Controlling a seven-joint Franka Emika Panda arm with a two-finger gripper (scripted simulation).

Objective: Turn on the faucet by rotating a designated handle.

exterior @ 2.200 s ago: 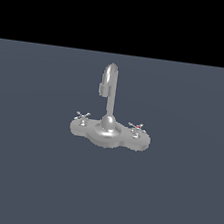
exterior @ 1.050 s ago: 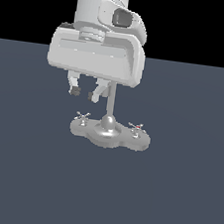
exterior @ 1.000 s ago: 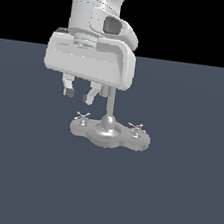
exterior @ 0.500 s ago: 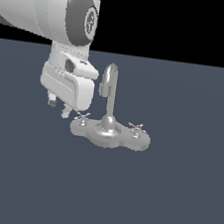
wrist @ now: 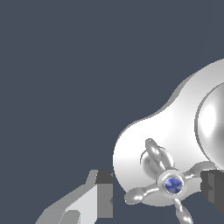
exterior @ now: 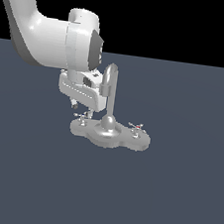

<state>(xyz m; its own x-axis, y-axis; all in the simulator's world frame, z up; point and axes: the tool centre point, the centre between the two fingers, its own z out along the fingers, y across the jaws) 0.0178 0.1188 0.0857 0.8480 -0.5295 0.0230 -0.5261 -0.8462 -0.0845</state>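
The silver faucet point(exterior: 108, 103) stands on its flat lobed base point(exterior: 111, 138), with the gooseneck spout upright. The handle point(exterior: 82, 116) is the small cross knob on the exterior view's left; the other cross knob point(exterior: 137, 128) carries a red spot. My gripper point(exterior: 82, 109) is just above the handle and is open. In the wrist view the handle point(wrist: 168, 180) shows a blue centre. It lies between my two dark fingertips point(wrist: 104, 192), close to the other one, with my gripper point(wrist: 159, 190) straddling it. I cannot tell whether a finger touches it.
The faucet sits on a plain dark grey-blue floor point(exterior: 172, 202). My white arm point(exterior: 49, 36) reaches in from the exterior view's upper left, right beside the spout.
The arm came into view from above, turned and swung toward the exterior view's left. It came down until the open fingers straddle the left cross handle. The left cross handle has turned a little; the rest of the faucet has not moved.
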